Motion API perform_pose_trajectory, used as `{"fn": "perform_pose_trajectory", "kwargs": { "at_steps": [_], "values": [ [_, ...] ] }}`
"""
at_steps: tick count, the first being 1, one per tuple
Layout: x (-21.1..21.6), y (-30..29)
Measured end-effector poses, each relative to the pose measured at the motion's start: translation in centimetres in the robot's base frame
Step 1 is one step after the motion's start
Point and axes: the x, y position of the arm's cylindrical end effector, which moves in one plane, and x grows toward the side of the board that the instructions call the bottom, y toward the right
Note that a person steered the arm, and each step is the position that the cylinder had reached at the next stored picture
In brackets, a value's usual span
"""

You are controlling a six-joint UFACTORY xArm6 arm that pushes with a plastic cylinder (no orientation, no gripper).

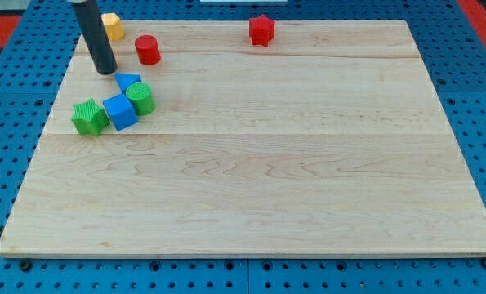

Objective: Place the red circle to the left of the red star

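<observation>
My tip (106,71) is the bottom end of a dark rod that comes down from the view's top, near the top left corner of the wooden board (267,180). The rod is just a straight stick, so it has nothing to open or shut, and it is not holding anything. The tip sits on the board with a blue triangle right beside it. The red circle (148,50) is to the view's right of the tip and a little higher up, near it but not touching it. The red star (261,30) is well apart from the red circle, far off to the view's right, close to the top edge of the board. So the red circle lies between my tip and the red star, much nearer to the tip. A yellow block (111,26) sits near the top edge, just to the view's right of the rod and up from the tip; it is a hexagon. Below the tip there is a little bunch of blocks packed close together. A blue block (128,82) is just below and right of the tip, with a green round block (140,98) beside it. A blue cube (120,111) is lower down, and a green star (88,117) is at the left end of the bunch.
</observation>
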Motion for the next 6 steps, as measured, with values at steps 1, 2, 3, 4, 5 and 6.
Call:
{"fn": "perform_pose_trajectory", "kwargs": {
  "at_steps": [1, 2, 3, 4, 5, 6],
  "values": [
    [-1.9, 2.8],
    [-3.1, 9.9],
    [-5.7, 10.2],
    [-5.3, 5.2],
    [-8.0, 9.0],
    [-9.5, 14.6]
  ]
}}
